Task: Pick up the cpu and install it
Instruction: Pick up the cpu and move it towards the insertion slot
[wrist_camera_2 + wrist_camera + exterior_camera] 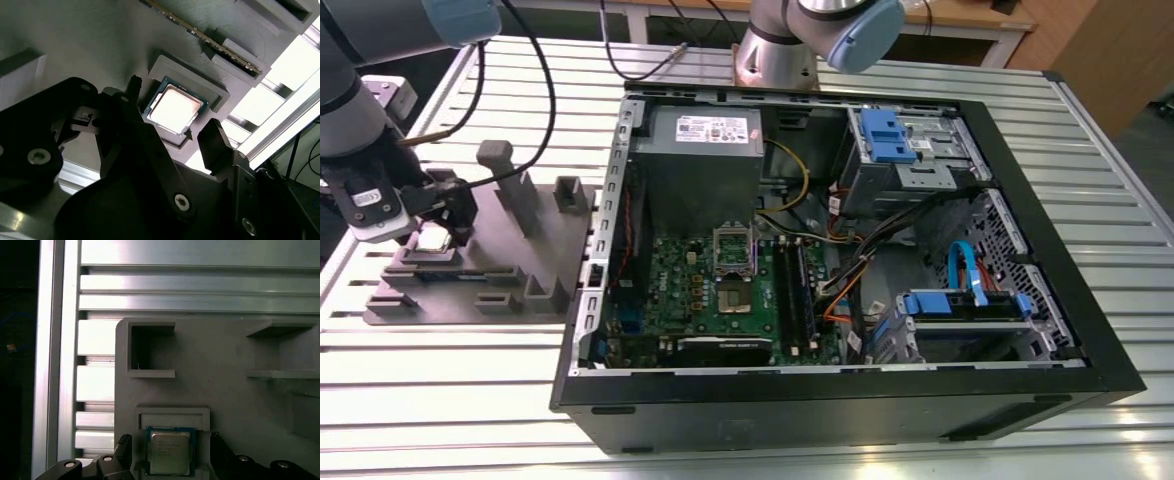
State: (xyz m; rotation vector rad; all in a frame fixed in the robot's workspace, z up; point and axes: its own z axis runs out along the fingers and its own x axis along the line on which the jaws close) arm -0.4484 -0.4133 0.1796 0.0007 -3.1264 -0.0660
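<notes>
Silver-topped cpu [176, 109] seated in grey holder [100, 40] recess, end effector [174, 106] released — fingers [216, 137] flanking it

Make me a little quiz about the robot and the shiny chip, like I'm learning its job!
1. True or false: the cpu lies in a pocket of the grey holder.
2. The gripper is: A) shut on the cpu; B) open, one finger each side of the cpu; C) holding a cable.
3. Fill in: the grey holder stands on the exterior view's ____ of the open computer case.
Key: 1 true; 2 B; 3 left.
</notes>
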